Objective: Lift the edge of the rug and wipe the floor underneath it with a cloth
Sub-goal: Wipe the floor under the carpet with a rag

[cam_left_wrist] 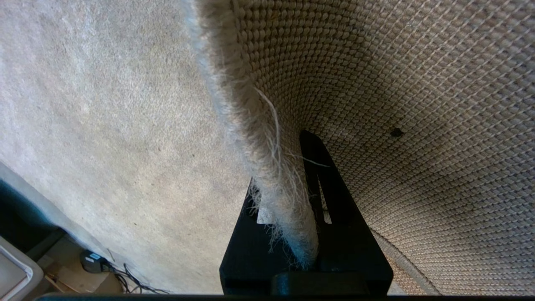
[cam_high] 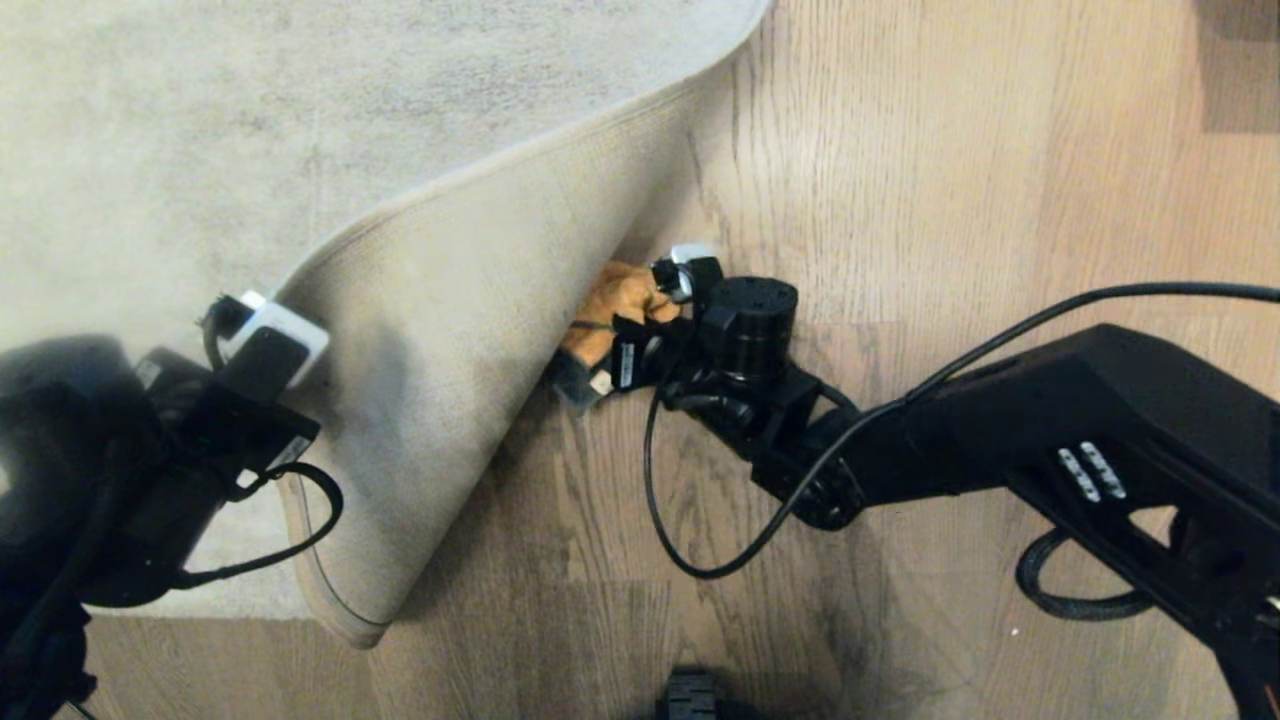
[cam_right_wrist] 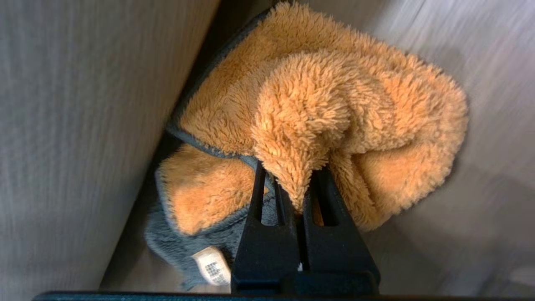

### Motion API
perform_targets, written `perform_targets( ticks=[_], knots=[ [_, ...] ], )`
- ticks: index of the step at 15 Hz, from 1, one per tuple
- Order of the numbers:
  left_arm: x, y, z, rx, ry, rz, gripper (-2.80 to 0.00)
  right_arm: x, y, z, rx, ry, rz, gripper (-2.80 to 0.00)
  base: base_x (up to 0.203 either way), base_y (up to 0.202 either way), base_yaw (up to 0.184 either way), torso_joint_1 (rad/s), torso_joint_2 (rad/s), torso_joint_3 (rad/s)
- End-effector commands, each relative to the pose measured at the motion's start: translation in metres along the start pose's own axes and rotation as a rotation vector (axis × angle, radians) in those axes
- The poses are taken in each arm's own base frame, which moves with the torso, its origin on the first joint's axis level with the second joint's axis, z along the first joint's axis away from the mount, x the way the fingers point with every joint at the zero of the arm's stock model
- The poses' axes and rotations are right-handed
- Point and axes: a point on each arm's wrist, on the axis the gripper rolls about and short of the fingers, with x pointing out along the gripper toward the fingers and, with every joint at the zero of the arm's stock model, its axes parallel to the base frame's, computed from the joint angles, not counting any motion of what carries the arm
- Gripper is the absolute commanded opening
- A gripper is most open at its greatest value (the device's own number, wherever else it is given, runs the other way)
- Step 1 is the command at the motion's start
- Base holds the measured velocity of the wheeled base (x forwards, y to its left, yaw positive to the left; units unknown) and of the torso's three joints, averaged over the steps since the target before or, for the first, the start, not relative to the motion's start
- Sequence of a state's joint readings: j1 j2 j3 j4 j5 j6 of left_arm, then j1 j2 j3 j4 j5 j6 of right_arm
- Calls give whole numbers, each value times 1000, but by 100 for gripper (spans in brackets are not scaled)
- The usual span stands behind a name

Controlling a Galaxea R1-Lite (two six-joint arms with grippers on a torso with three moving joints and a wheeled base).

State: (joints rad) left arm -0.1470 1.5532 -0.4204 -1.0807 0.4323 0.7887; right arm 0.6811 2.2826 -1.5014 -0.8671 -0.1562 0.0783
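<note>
A: How are the arms set?

B: The left gripper [cam_left_wrist: 292, 196], low at the robot's left, has its fingers clamped on the rug edge [cam_high: 470, 330], holding the corner folded up so the woven backing faces out. The right arm reaches in across the floor [cam_high: 900, 200], wrist bent toward the fold.

A: And the cloth?

B: The orange cloth [cam_right_wrist: 317, 125] is pinched tight in the right gripper [cam_right_wrist: 299, 200], bunched on the floor just beside the raised backing; it looks to be touching it, though motion blur makes that uncertain.
</note>
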Motion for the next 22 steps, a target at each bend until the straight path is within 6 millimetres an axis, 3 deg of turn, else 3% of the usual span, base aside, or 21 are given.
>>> perform_targets(
  ticks=[1,7,13,16,19,22],
  knots=[
    [0,1,1,1,-4,6,-280,6,-26,13,-2,-30,-63,-280,0,0,0,0,0,0],
    [1,0,0,3,-1,3,-280,-10,-88,35,-18,-36,-193,-280,0,0,0,0,0,0],
    [0,0,0,2,-3,5,-280,-66,-107,28,-34,82,-202,-280,0,0,0,0,0,0],
    [-1,1,1,0,-4,9,-280,-96,-95,18,-45,129,-146,-280,0,0,0,0,0,0],
    [-2,1,-1,1,0,6,-280,-115,-50,1,-47,167,-18,-280,0,0,0,0,0,0],
    [-2,1,-2,1,2,7,-280,-119,-4,-27,-54,210,106,-280,0,0,0,0,0,0]
  ],
)
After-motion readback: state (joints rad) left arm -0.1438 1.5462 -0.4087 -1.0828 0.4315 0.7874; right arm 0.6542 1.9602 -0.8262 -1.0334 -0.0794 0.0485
